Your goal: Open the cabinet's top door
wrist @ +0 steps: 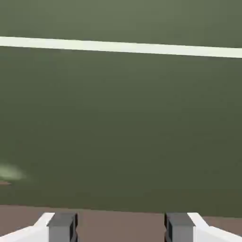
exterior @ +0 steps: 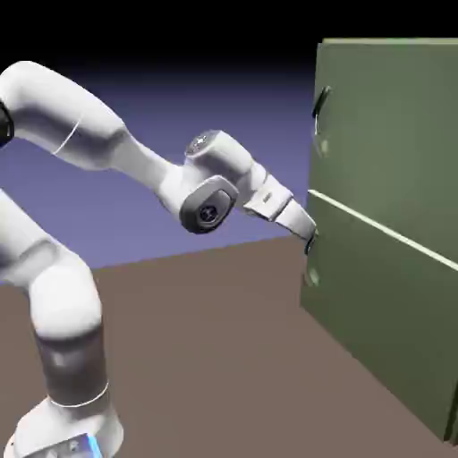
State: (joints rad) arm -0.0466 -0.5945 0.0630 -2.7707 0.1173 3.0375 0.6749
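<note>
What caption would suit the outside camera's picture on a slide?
White robot arm's open claw pointing at the olive cabinet near its pale seam, well below the top door's handle.

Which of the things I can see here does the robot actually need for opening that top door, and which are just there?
Needed:
- cabinet
- top door
- its dark handle
- gripper, open, empty, pointing at the cabinet front just below the pale seam

Just there:
- lower door
- its small handle
- brown floor

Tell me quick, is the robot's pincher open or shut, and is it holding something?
Gripper: open, holding nothing; its fingertips stand apart, facing the olive cabinet.
</note>
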